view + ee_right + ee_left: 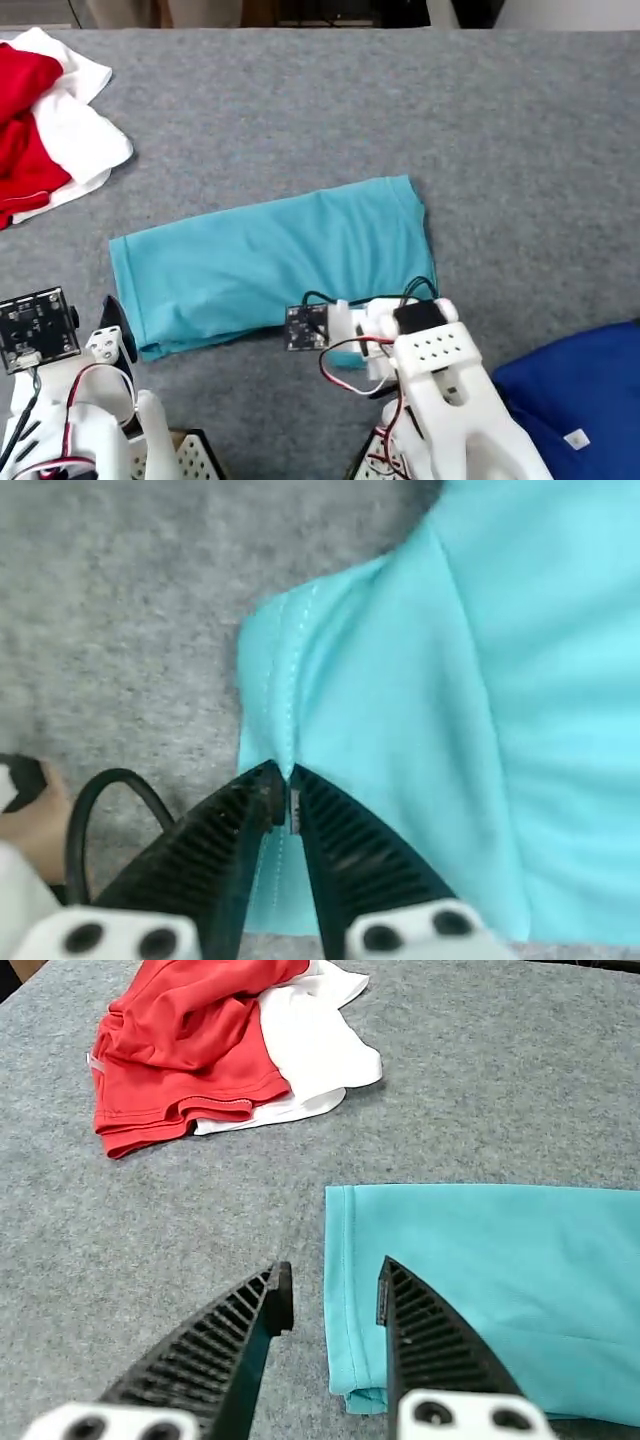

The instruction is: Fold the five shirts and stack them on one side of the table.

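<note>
A teal shirt (270,260) lies folded into a long band across the middle of the grey table (400,110). My right gripper (283,785) is shut on its hem at the near edge, pinching the teal shirt (400,700) between both tips; in the high view the right gripper (345,357) sits at the band's near right part. My left gripper (332,1300) stands open well above the table at the left end of the teal shirt (480,1280), nothing between its fingers. In the high view the left gripper (113,318) is by the shirt's near left corner.
A red shirt (25,130) lies crumpled on a white shirt (85,135) at the far left; they appear again as the red shirt (180,1040) and white shirt (315,1050). A dark blue shirt (580,390) lies at the near right edge.
</note>
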Controlling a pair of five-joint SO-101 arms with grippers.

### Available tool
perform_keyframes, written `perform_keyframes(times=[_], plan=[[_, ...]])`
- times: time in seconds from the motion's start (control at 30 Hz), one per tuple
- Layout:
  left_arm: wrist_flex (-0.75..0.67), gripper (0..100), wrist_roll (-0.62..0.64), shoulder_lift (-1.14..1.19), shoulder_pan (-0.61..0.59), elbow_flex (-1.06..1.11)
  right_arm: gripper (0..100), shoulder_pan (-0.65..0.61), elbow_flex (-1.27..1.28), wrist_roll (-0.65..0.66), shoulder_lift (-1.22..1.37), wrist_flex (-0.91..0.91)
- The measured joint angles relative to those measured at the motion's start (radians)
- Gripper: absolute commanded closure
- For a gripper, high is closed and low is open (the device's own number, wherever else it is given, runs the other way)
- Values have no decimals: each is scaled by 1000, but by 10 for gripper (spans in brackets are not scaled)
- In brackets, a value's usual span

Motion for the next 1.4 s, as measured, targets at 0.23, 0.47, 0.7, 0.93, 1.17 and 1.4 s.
perform_keyframes(times=[0.23,0.47,0.7,0.93,1.17,1.4], plan=[[0,850,0,0,0,0,993,58,-75,0,0,0],[0,850,0,0,0,0,993,68,-281,0,2,0],[0,850,0,0,0,0,993,68,-451,12,175,-78],[0,850,0,0,0,0,991,69,-724,12,516,-124],[0,850,0,0,0,0,784,83,-1014,12,804,0],[0,850,0,0,0,0,631,121,-1227,12,875,204]])
